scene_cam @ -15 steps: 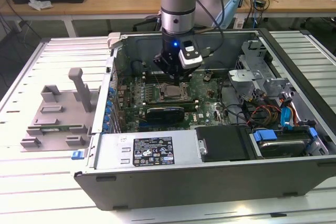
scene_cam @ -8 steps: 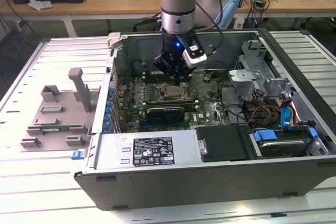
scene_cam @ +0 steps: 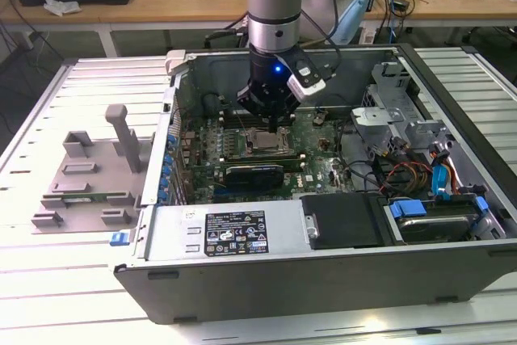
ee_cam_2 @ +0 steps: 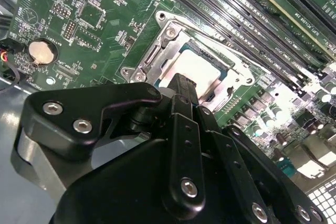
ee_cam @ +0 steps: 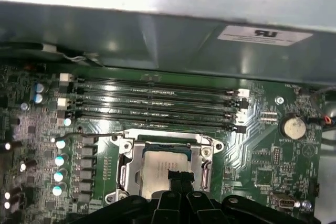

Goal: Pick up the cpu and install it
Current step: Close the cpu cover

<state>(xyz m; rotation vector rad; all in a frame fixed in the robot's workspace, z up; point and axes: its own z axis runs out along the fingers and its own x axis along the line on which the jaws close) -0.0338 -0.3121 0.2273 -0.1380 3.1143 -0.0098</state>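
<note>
The cpu (ee_cam: 157, 163) is a flat square chip with a pale silver top, lying inside the socket frame (ee_cam: 127, 156) on the green motherboard. It also appears as the cpu (ee_cam_2: 205, 66) in the second wrist view and, in the exterior view, as the cpu (scene_cam: 265, 142) inside the case. My gripper (ee_cam: 179, 178) hangs straight over the chip, its dark fingertips together just above or on the chip's top; I cannot tell if they touch. The gripper (ee_cam_2: 181, 83) holds nothing. In the exterior view the gripper (scene_cam: 271, 123) reaches down into the open case.
The open computer case (scene_cam: 323, 272) has walls around the board. Long memory slots (ee_cam: 157, 103) run beside the socket. A coin cell (ee_cam: 292, 127) sits on the board. A grey fixture plate (scene_cam: 85, 183) with upright blocks lies outside, at the exterior view's left. Drive bays and cables (scene_cam: 420, 175) fill the right.
</note>
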